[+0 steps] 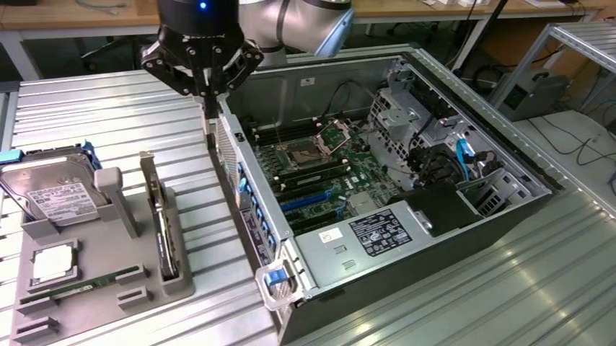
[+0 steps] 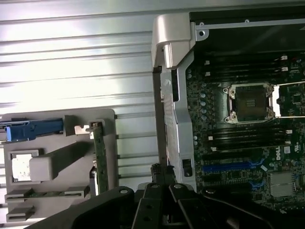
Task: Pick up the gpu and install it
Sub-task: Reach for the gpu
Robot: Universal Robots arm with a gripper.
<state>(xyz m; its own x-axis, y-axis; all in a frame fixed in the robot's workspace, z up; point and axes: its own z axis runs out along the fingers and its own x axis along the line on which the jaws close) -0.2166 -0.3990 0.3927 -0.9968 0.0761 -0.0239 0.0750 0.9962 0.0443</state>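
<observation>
Grey holder (image 1: 178,288) on the counter (image 1: 115,108) carries the gpu (image 1: 164,223) on edge, not yet picked or installed, while the gripper (image 1: 207,97) hangs clenched, empty, beside the computer case (image 1: 288,86).

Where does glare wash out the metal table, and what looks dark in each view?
Exterior view: bright reflected streaks lie on the ribbed table at the exterior view's lower right, while the black shroud inside the computer case looks dark. Wrist view: the table is nearly white from glare, and the motherboard is dim beside it.
</observation>
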